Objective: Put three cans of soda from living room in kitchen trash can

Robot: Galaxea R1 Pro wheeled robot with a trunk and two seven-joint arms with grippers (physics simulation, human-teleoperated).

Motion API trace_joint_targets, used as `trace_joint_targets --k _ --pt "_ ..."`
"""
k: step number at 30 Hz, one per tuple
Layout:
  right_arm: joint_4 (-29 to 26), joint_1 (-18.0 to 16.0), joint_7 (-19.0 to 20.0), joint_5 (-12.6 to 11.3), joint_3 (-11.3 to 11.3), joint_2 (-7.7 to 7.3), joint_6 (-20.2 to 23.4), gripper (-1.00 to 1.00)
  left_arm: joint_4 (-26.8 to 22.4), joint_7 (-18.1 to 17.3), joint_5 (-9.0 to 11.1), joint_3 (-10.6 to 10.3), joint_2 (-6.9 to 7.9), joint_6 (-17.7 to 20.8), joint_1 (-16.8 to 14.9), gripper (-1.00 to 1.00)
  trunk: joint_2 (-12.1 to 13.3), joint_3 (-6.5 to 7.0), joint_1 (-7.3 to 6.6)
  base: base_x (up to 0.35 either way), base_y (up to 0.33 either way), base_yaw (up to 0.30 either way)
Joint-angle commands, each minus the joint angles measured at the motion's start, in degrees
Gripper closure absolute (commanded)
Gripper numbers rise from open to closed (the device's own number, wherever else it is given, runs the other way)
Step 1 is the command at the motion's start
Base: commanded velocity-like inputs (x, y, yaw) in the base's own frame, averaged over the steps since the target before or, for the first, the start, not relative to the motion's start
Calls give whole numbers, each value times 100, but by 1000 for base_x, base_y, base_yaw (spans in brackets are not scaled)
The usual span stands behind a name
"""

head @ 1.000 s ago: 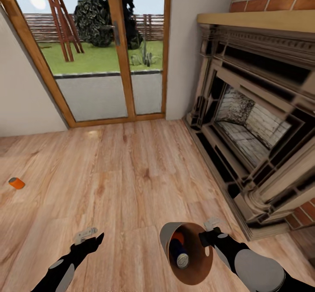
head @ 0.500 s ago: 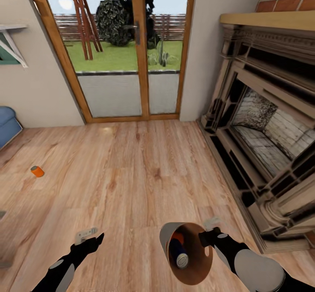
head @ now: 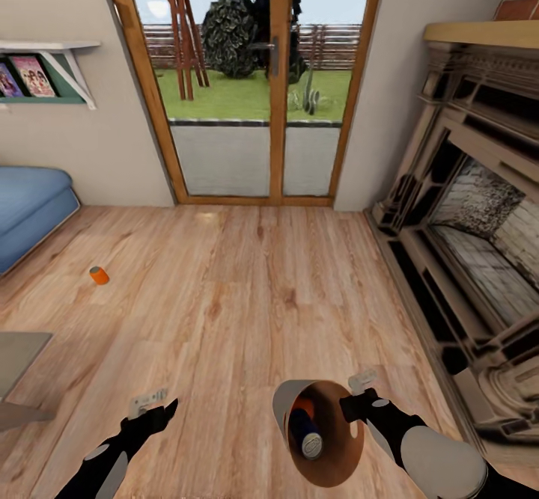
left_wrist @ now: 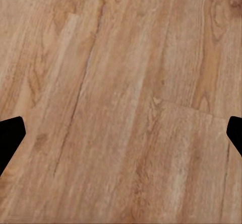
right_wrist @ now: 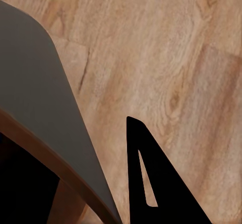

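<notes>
- Near right: right gripper (head: 358,402) clamps the tilted bin (head: 323,432), two cans (head: 307,426) inside; further tilt may spill them.
- Far left floor: orange can (head: 99,275); left gripper (head: 153,403) wide, empty.

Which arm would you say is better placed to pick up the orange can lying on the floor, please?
Probably the left. The left gripper is open and empty, on the orange can's side. The right gripper is shut on the trash can's rim.
</notes>
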Motion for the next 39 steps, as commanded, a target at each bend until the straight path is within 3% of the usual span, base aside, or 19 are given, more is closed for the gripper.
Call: trace_joint_targets --k 1,14,39 --pt "2 -1 32 -22 -50 1 -1 100 7 2 0 0 0 0 0 -100 0 0 0 0 0 252" --pt "-4 -1 32 -22 -44 -6 3 100 34 9 -9 0 -8 3 -6 -100 0 0 0 84 -52 201" --pt "4 -1 32 -23 -42 7 7 100 36 8 -9 -6 -9 0 -8 -100 0 -127 0 313 -33 7"
